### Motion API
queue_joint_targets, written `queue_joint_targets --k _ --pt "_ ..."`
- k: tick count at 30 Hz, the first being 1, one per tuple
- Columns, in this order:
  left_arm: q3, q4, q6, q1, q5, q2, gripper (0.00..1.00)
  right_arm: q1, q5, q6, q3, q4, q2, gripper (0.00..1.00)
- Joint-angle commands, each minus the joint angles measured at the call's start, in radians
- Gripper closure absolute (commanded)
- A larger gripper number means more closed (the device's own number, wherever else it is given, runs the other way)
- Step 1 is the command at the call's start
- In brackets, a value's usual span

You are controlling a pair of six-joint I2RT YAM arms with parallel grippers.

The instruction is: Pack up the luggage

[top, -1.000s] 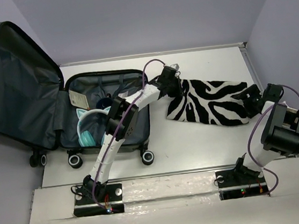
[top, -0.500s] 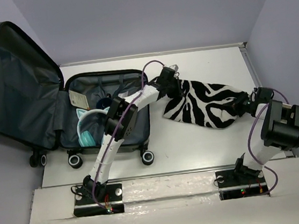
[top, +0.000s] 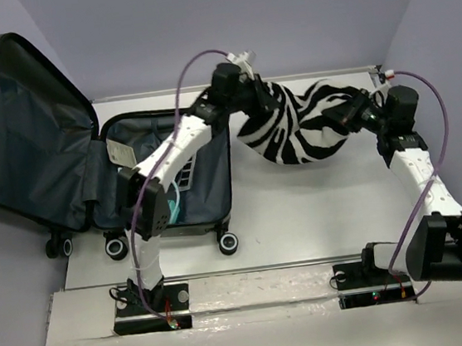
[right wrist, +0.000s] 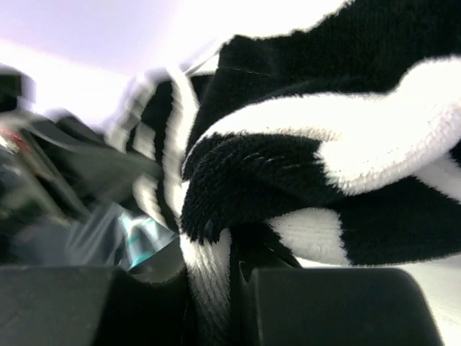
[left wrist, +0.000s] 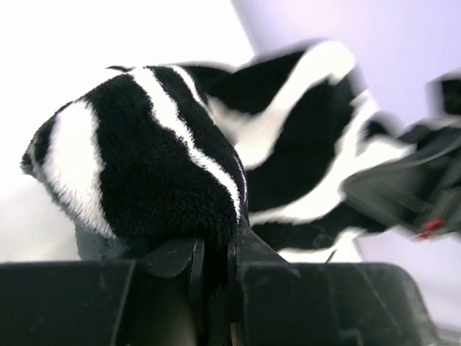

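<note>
The luggage (top: 39,136) lies open at the left, its dark-lined lid propped up and its base half (top: 209,196) flat on the table. A zebra-striped fuzzy pouch (top: 293,128) hangs in the air right of the case, sagging between both arms. My left gripper (top: 249,96) is shut on its left end, the striped fabric (left wrist: 144,173) pinched between the jaws. My right gripper (top: 356,114) is shut on its right end, with a white stripe of the pouch (right wrist: 310,144) caught between the jaws.
Inside the case's base lie a teal item (top: 176,203) and a paper tag (top: 120,155), partly hidden by the left arm. The case's black wheels (top: 227,242) stand at its near edge. Walls close the table at the back and right.
The right gripper closed on the pouch's right end. Both arms then lifted the pouch off the table and carried it toward the back; it now hangs bunched between them.
</note>
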Motion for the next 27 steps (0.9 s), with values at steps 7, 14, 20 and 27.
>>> queue_joint_targets --k 7,14,20,27 --pt "-0.130 -0.181 0.107 0.425 0.003 -0.493 0.94 0.545 0.161 0.107 0.499 0.026 0.324 0.93" --pt "-0.371 -0.236 0.202 0.730 -0.161 -0.662 0.11 0.816 0.215 0.120 0.797 0.020 0.755 0.73" --pt "-0.343 -0.354 0.263 0.730 -0.483 -0.858 0.01 0.870 0.244 -0.038 1.041 -0.305 1.019 0.14" --pt "-0.440 -0.486 0.296 0.727 -0.734 -1.220 0.01 0.879 0.380 -0.158 1.018 -0.395 0.931 0.13"
